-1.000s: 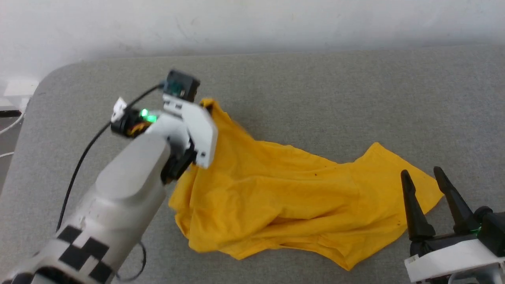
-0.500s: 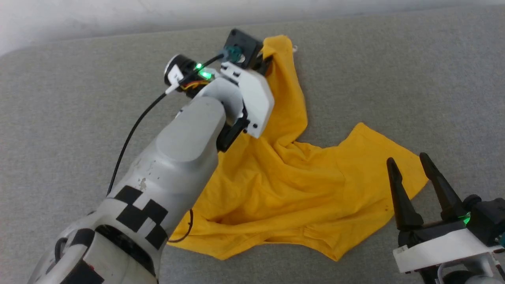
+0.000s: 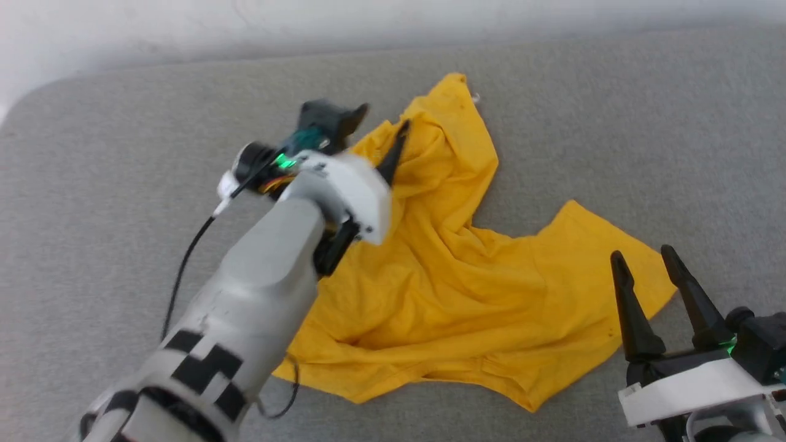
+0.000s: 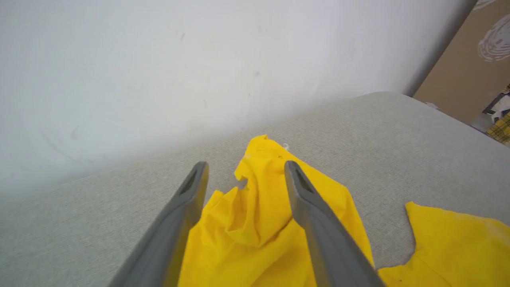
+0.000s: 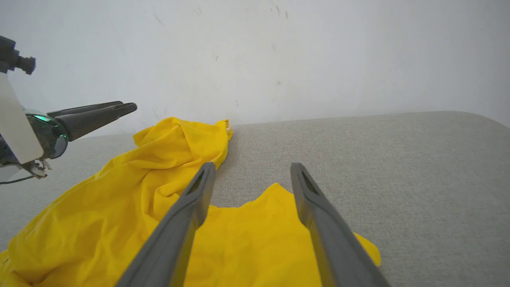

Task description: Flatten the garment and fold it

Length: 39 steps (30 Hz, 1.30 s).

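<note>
Yellow shirt [image 3: 454,288] lies crumpled on a grey cloth-covered surface [image 3: 614,123], one long corner stretched away from the robot toward the white wall [image 3: 393,18] and the rest spread in loose folds toward the right. The left claw [image 3: 384,116] hangs over the left edge of that far corner, its two dark fingers apart and holding nothing. In the left wrist view the bunched cloth sits below and between the fingers, and whether they brush it cannot be told. The right claw [image 3: 642,253] waits at the near right, fingers also apart and empty, just beside the shirt's right-hand flap. In the right wrist view that flap lies under the fingers. A black cable [image 3: 184,264] loops along the left arm.

The grey surface has a rounded far-left edge and runs up to the wall. The left wrist view shows a tan patch of room past the wall's end.

Half a second ago the left claw was pinched on the shirt's far corner. Now it has let go and drawn back toward the robot, and the corner rests on the surface. The right claw has barely shifted.
</note>
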### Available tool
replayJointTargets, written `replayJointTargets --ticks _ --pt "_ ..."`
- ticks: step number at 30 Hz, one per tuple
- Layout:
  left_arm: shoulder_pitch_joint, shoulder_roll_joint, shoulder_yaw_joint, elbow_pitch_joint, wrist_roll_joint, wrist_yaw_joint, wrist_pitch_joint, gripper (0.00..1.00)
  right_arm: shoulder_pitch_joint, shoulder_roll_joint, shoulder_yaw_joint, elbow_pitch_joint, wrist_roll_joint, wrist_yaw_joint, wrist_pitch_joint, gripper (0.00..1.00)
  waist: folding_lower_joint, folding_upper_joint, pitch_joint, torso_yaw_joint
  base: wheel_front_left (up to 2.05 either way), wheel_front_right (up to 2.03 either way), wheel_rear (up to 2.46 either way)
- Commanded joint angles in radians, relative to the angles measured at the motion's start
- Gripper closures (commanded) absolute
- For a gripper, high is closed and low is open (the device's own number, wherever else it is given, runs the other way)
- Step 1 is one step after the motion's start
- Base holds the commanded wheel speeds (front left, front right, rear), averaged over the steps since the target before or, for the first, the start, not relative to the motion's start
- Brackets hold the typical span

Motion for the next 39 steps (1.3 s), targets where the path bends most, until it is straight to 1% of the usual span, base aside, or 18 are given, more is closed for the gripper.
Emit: replayJointTargets --ticks 1,2,5,7,10,13,19,22,23,25,26,27,30,33,35,39 --pt "0.049 0.035 0.013 -0.005 -0.009 0.020 -0.009 0.00 0.014 0.002 -0.006 0.002 -0.004 -0.001 0.003 0.00 0.0000 0.0000 -0.073 0.056 0.00 0.00 0.00" --pt "0.049 0.035 0.013 -0.005 -0.009 0.020 -0.009 0.00 0.014 0.002 -0.006 0.002 -0.004 -0.001 0.003 0.00 0.0000 0.0000 -0.073 0.056 0.00 0.00 0.00" --pt "0.135 0.087 0.034 -0.020 -0.040 0.041 0.011 0.00 0.034 0.002 -0.008 0.001 -0.001 -0.001 0.011 0.00 0.0000 0.0000 -0.105 0.070 0.00 0.00 0.00" --pt "0.196 0.119 0.049 -0.037 -0.072 0.041 0.049 0.00 0.047 0.002 -0.010 -0.003 0.001 -0.001 0.016 0.00 0.0000 0.0000 -0.117 0.076 0.00 0.00 0.00" --pt "0.280 0.166 0.047 -0.066 -0.105 0.030 0.138 0.00 0.062 0.002 -0.012 -0.008 0.004 -0.001 0.020 0.00 0.0000 0.0000 -0.127 0.083 0.00 0.00 0.00" --pt "0.332 0.195 0.031 -0.117 -0.124 0.017 0.222 0.00 0.069 0.002 -0.010 -0.012 0.005 -0.001 0.025 0.00 0.0000 0.0000 -0.126 0.087 0.00 0.00 0.00" --pt "0.361 0.232 -0.012 -0.202 -0.130 0.031 0.396 0.00 0.055 0.002 0.005 -0.016 0.005 -0.001 0.032 0.00 0.0000 0.0000 -0.099 0.069 0.00 0.00 0.00" --pt "0.365 0.239 -0.053 -0.215 -0.127 0.024 0.510 0.00 0.051 0.002 0.006 -0.012 0.006 -0.001 0.033 0.00 0.0000 0.0000 -0.090 0.055 0.00 0.00 0.00" --pt "0.370 0.237 -0.062 -0.220 -0.133 0.019 0.545 0.11 0.050 0.002 0.004 -0.010 0.008 -0.001 0.033 0.00 0.0000 0.0000 -0.088 0.052 0.00 0.00 0.00" --pt "0.379 0.239 -0.085 -0.226 -0.139 0.010 0.614 0.62 0.048 0.002 0.001 -0.006 0.008 -0.001 0.032 0.00 0.0000 0.0000 -0.086 0.048 0.00 0.00 0.00" --pt "0.382 0.242 -0.087 -0.235 -0.140 0.011 0.621 0.94 0.047 0.002 0.000 -0.004 0.008 -0.001 0.032 0.00 0.0000 0.0000 -0.086 0.046 0.00 0.00 0.00" --pt "0.387 0.244 -0.085 -0.245 -0.144 0.014 0.622 1.00 0.047 0.002 -0.001 -0.002 0.009 -0.001 0.032 0.00 0.0000 0.0000 -0.087 0.046 0.00 0.00 0.00" --pt "0.404 0.263 -0.049 -0.288 -0.150 0.052 0.554 1.00 0.048 0.002 -0.009 0.004 0.008 -0.001 0.029 0.00 0.0000 0.0000 -0.098 0.050 0.00 0.00 0.00" --pt "0.441 0.302 0.002 -0.356 -0.159 0.107 0.467 1.00 0.055 0.002 -0.021 0.005 0.008 -0.001 0.028 0.00 0.0000 0.0000 -0.114 0.063 0.00 0.00 0.00" --pt "0.482 0.337 0.040 -0.414 -0.167 0.153 0.415 1.00 0.061 0.002 -0.027 0.007 0.008 -0.001 0.029 0.00 0.0000 0.0000 -0.125 0.071 0.00 0.00 0.00" --pt "0.607 0.416 0.113 -0.551 -0.203 0.254 0.360 1.00 0.074 0.002 -0.032 0.010 0.010 -0.001 0.031 0.00 0.0000 0.0000 -0.147 0.084 0.00 0.00 0.00"
